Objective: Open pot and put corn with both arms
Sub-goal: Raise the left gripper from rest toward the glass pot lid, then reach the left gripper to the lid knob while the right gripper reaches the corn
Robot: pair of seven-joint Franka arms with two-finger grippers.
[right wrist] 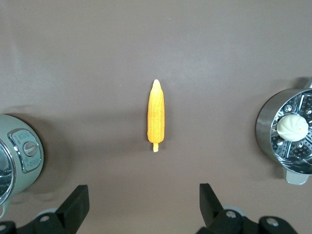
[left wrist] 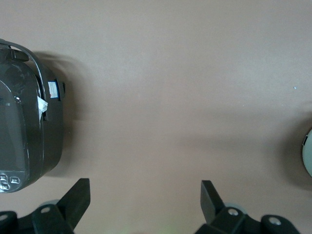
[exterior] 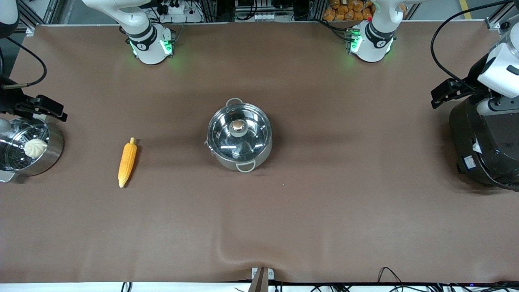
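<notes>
The pale green pot (exterior: 239, 140) stands mid-table with its glass lid (exterior: 227, 138) on and the tan knob (exterior: 238, 126) on top. Its edge shows in the right wrist view (right wrist: 19, 156) and the left wrist view (left wrist: 308, 157). The yellow-orange corn (exterior: 127, 162) lies flat on the table between the pot and the steamer basket; it also shows in the right wrist view (right wrist: 156, 116). My right gripper (exterior: 54, 110) (right wrist: 144, 192) is open and empty, up in the air by the steamer basket. My left gripper (exterior: 438, 95) (left wrist: 145, 187) is open and empty, up by the rice cooker.
A steel steamer basket (exterior: 54, 150) with a white bun (exterior: 35, 147) stands at the right arm's end. A large black rice cooker (exterior: 486, 146) stands at the left arm's end. Brown cloth covers the table, with a fold at its front edge (exterior: 227, 251).
</notes>
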